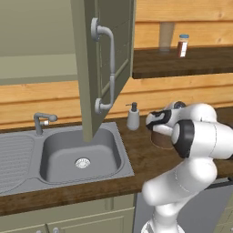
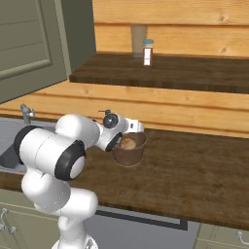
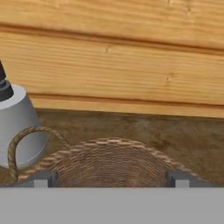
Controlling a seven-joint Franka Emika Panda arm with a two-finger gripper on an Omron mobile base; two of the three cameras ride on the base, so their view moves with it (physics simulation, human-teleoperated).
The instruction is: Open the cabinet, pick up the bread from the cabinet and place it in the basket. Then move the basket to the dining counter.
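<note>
At eight o'clock in the left base view the grey sink (image 1: 82,157) sits sunk in the dark wood worktop (image 1: 145,159), its tap (image 1: 43,120) at the basin's ten o'clock. Above the basin the sage-green cabinet door (image 1: 91,68) stands swung open, edge toward the camera, with its curved grey bar handle (image 1: 107,68) facing right. A grey soap dispenser (image 1: 133,117) stands on the worktop just right of the door's lower corner. At two o'clock a small shaker (image 1: 183,45) rests on a dark shelf (image 1: 182,63) against the wooden wall.

In the right base view the brown basket (image 2: 129,150) stands on the worktop at centre, and a pale tan lump, probably the bread (image 2: 128,143), lies inside it, though it is too faint to be sure. The gripper (image 2: 133,128) sits at the basket's twelve o'clock, just over its rim.

In the hand view the two finger tips (image 3: 41,178) are spread wide, one at seven o'clock and one at five, either side of the basket's woven rim (image 3: 109,144), pinching nothing. The basket's loop handle (image 3: 26,140) arcs at eight o'clock in front of the dispenser's grey body (image 3: 17,122).
</note>
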